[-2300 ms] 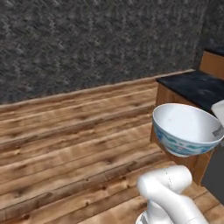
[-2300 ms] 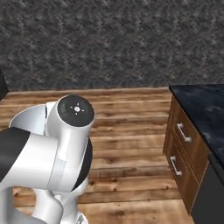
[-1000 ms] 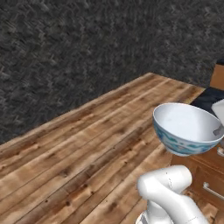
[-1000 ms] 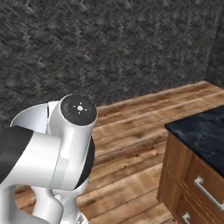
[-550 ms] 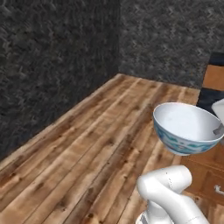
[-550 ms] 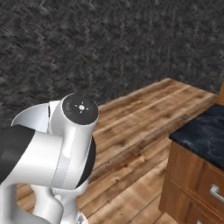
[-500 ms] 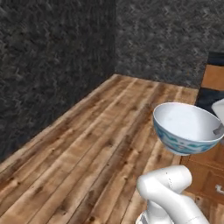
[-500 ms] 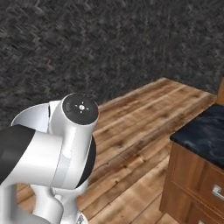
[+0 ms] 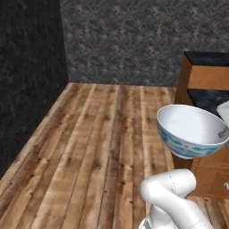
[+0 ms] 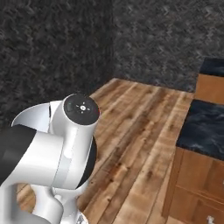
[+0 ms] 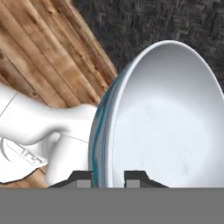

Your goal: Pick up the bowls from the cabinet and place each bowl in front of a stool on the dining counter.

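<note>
Dark herringbone walls (image 9: 134, 40) meet in a corner above wood-plank floor (image 9: 89, 147).

Kitchen: marble-topped counter (image 10: 205, 129) with wood drawers, plank floor (image 9: 98, 147).

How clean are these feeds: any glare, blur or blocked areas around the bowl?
Left base view: sharp, even light, no glare on the bowl. Right base view: the arm's white body blocks the lower left. Hand view: the bowl looms large with soft shading inside; the tool pinches its rim, one fingertip on each side.
</note>
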Tool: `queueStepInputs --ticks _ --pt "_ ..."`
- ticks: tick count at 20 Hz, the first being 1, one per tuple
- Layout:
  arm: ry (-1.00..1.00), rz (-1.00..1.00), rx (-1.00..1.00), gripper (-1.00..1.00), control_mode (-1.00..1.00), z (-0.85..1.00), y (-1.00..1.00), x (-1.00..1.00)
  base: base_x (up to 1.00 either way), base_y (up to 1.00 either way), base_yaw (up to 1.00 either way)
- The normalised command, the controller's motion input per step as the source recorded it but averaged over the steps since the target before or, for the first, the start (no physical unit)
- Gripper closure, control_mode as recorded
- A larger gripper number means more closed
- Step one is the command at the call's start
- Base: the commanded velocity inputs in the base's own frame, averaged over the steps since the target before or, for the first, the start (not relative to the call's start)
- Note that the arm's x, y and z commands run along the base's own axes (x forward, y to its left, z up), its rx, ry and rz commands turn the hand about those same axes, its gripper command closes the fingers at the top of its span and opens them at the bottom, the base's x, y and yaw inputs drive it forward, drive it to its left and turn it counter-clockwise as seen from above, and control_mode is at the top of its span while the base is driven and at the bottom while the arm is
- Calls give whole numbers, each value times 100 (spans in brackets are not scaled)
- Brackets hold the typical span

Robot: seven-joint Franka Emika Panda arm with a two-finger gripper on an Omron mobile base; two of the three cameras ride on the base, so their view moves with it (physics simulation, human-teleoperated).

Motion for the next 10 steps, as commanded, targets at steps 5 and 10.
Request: queueStepInputs --ticks 5,10 --pt "0 0 0 100 100 0 0 0 100 76 -63" --pt "0 0 0 100 100 0 0 0 100 81 -61"
